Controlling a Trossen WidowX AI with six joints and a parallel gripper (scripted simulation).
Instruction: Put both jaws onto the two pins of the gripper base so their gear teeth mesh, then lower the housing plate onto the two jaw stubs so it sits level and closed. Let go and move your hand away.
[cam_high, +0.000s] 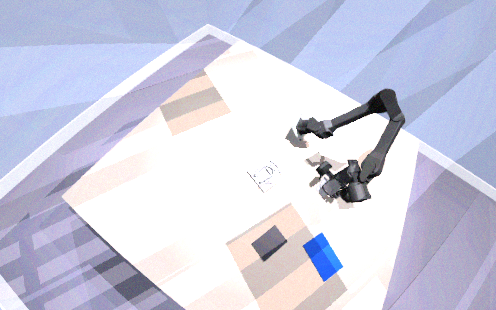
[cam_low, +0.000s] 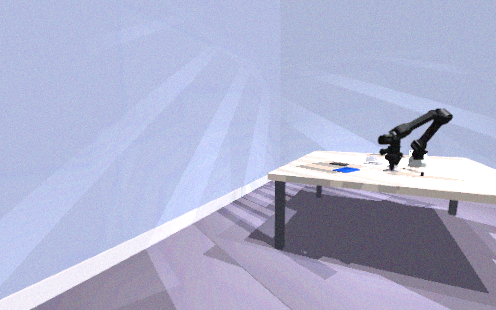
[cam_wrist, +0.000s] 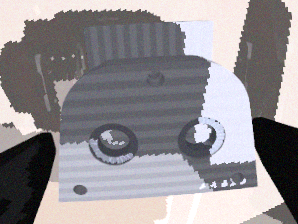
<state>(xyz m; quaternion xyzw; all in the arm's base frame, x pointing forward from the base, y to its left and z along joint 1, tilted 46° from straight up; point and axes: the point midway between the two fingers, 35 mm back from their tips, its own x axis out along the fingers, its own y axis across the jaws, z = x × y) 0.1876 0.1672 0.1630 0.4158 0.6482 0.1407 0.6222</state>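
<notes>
A pale grey plate (cam_wrist: 150, 107), apparently the housing plate, shows large in the wrist view. It has rounded upper corners, two round ringed openings or bosses and small holes near its corners. My gripper (cam_high: 322, 180) (cam_low: 392, 168) (cam_wrist: 153, 135) is wide open, low over the table, one finger at each side of the plate; contact cannot be told. A faint white outlined assembly (cam_high: 264, 176) (cam_low: 371, 160), perhaps the gripper base, lies apart from my hand. It is washed out, so its pins, the jaws and any meshing teeth cannot be made out.
A ribbed block (cam_wrist: 135, 41) shows at the plate's upper edge. A dark grey flat piece (cam_high: 269, 242) (cam_low: 339, 164) and a blue block or tray (cam_high: 322, 257) (cam_low: 346, 170) lie on the table (cam_high: 150, 200) (cam_low: 300, 170). Patchy shadows cross the table.
</notes>
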